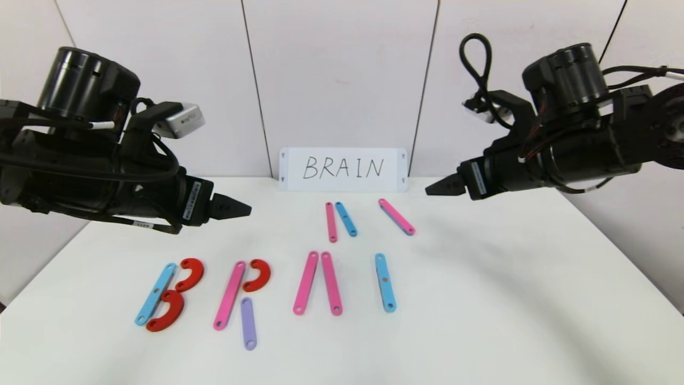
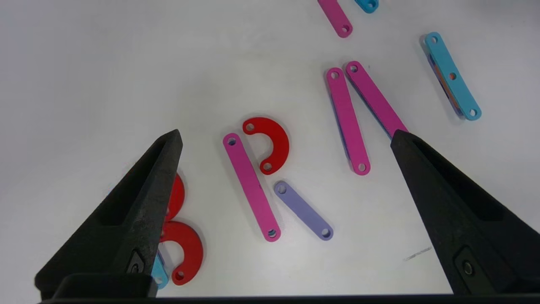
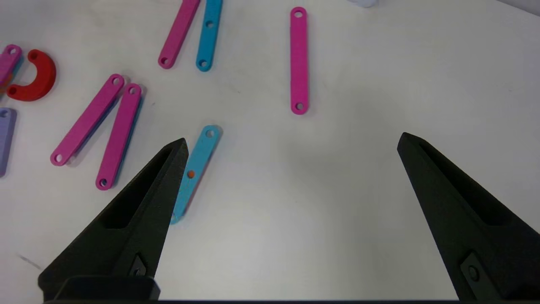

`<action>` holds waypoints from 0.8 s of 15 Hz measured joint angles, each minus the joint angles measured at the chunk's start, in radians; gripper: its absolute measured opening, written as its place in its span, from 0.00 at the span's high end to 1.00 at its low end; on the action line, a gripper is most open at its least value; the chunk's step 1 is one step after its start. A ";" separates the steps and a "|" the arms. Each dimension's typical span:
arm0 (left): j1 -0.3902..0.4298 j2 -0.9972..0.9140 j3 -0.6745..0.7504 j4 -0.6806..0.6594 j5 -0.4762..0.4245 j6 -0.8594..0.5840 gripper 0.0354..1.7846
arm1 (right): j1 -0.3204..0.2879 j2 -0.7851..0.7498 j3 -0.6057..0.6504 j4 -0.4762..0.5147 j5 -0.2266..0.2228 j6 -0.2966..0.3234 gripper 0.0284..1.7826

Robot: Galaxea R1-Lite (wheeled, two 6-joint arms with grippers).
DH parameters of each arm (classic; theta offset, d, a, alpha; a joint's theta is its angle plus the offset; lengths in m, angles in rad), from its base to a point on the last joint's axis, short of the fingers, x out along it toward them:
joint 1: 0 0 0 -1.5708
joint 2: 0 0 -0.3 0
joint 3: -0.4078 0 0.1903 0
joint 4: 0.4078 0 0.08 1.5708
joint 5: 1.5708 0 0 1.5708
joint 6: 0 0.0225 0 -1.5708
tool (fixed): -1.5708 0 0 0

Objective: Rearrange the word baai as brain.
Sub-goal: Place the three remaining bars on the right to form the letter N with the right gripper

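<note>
B, R [image 1: 240, 291] and I [image 1: 385, 282] formed; A lacks crossbar, N unbuilt — three spare strips [image 1: 342, 218] wait. Both grippers' fingers apart, empty.

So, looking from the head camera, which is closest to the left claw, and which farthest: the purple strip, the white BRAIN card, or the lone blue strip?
From the left gripper:
1. White BRAIN card, against the back wall.
2. Purple strip, near the front edge.
3. Lone blue strip, over on the right.

The left end effector [image 2: 287, 137] hangs wide open above a pink strip [image 2: 251, 186], red curve [image 2: 270, 143] and purple strip [image 2: 303, 210].
</note>
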 joint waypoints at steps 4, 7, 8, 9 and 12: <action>0.030 -0.044 -0.007 0.000 0.001 0.002 0.03 | 0.079 0.125 -0.182 0.003 -0.020 0.144 0.03; 0.039 -0.059 -0.008 0.000 0.002 0.002 0.03 | 0.124 0.239 -0.315 0.009 -0.024 0.223 0.03; 0.039 -0.059 -0.008 0.000 0.003 0.002 0.03 | 0.141 0.274 -0.348 0.010 -0.029 0.239 0.03; 0.039 -0.056 -0.008 0.000 0.002 0.002 0.03 | 0.158 0.308 -0.375 0.010 -0.043 0.247 0.03; 0.040 -0.050 -0.009 -0.001 0.003 0.002 0.03 | 0.206 0.414 -0.447 0.007 -0.140 0.255 0.03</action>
